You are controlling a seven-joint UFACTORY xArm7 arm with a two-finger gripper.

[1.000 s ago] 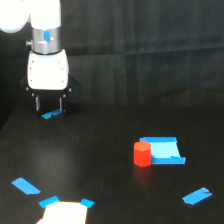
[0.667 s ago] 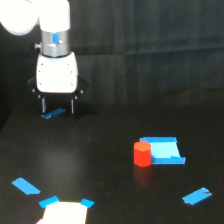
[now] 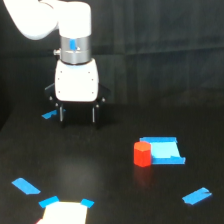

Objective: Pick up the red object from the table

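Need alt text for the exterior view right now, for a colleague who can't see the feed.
A white robot arm hangs its open, empty pincer just above the black table, well toward the exterior view's left of the red object. The red object sits untouched against a flat blue square piece; blue tape strips dot the surface.

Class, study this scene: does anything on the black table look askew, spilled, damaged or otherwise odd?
Nothing stands out. The red object sits upright on the table, beside the blue square piece. Blue tape strips lie at scattered angles. The tool hangs open, away from the block.
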